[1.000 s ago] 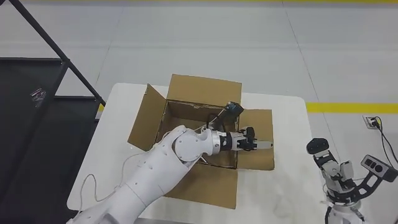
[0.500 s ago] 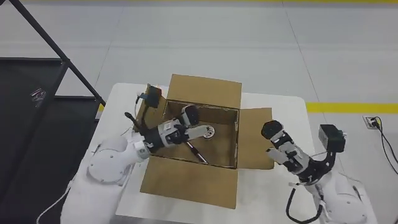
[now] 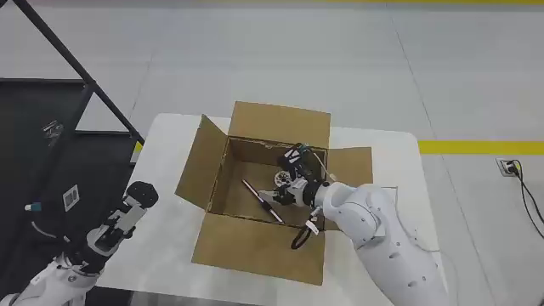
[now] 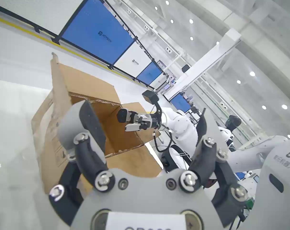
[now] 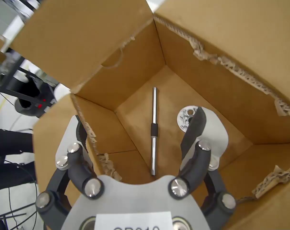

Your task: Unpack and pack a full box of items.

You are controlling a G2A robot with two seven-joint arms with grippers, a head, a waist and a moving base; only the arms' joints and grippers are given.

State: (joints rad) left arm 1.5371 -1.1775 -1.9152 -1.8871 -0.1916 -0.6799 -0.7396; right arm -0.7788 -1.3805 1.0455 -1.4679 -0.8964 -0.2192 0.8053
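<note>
The right gripper hung spread wide and empty just inside the open cardboard box, seemingly lined up over the metal rod, which lay flat on the box floor beside a small pale disc. The box stood mid-table with its ragged-edged flaps splayed outward. The left gripper, also open and empty, sat off to the box's left, probably to keep clear.

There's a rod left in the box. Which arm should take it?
Right. The right gripper hangs open over the box, above the rod; the left gripper is open too but outside the box, off to its side.
</note>
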